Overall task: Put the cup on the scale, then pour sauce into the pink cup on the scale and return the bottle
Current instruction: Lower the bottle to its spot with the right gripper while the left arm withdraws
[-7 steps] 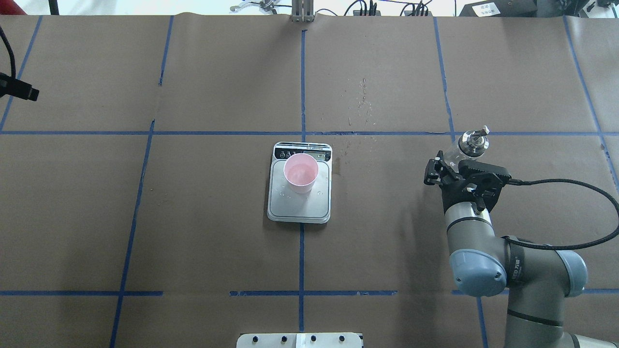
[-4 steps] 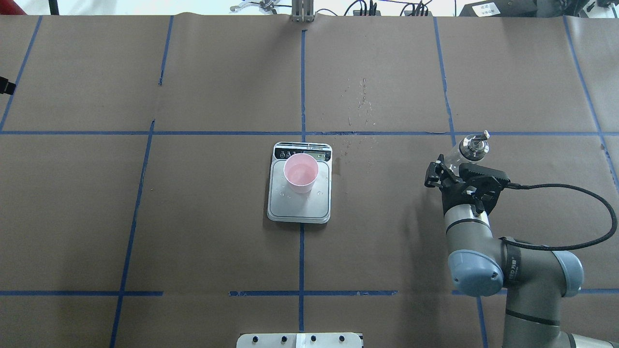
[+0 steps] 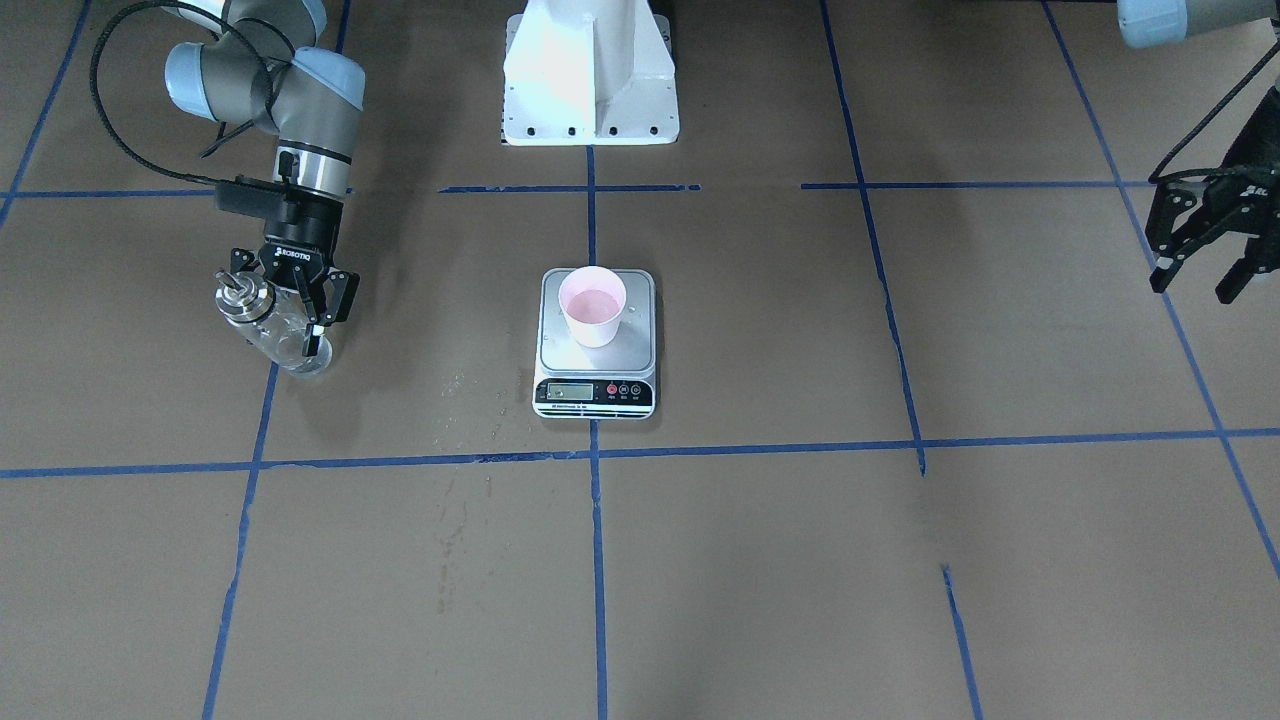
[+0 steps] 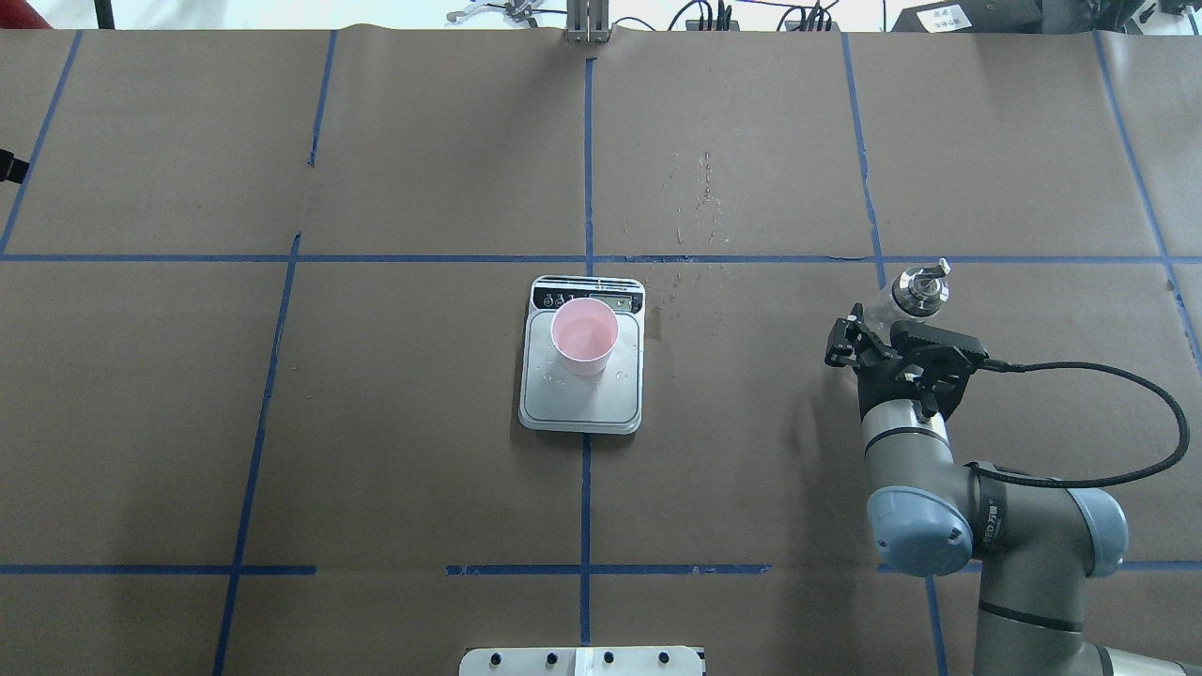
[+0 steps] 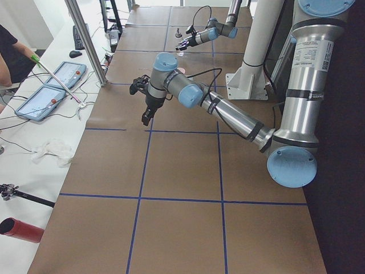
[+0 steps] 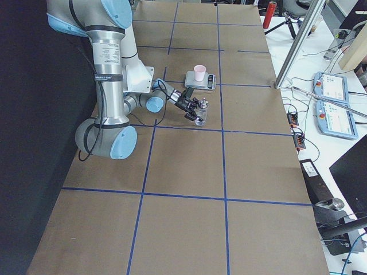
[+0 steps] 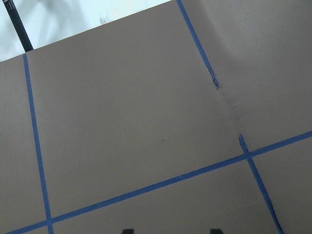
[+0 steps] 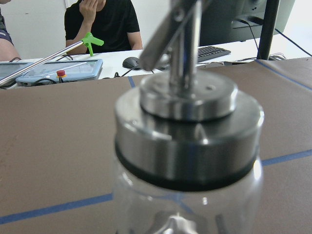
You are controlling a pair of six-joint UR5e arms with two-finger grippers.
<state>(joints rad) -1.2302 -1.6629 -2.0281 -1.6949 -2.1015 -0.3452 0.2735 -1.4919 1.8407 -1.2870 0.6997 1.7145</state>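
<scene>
The pink cup (image 4: 584,335) (image 3: 592,305) stands upright on the silver platform of the scale (image 4: 582,404) (image 3: 597,385), near its display end. The clear glass bottle (image 3: 262,318) (image 4: 919,288) with its metal collar and spout stands upright at the table's right side, its base at or just above the paper. My right gripper (image 3: 288,335) (image 4: 890,324) is shut on the bottle's body, and the collar fills the right wrist view (image 8: 187,126). I cannot make out the sauce inside. My left gripper (image 3: 1195,285) (image 5: 145,105) hangs open and empty far to the left.
Droplets (image 4: 700,202) spot the paper beyond the scale. The robot's white pedestal (image 3: 590,70) sits at the near edge. A desk with tablets (image 6: 332,106) and seated people lies past the far edge.
The right arm has drawn the bottle slightly back toward the robot and lower. The left gripper has slid further out of the overhead view's left edge.
</scene>
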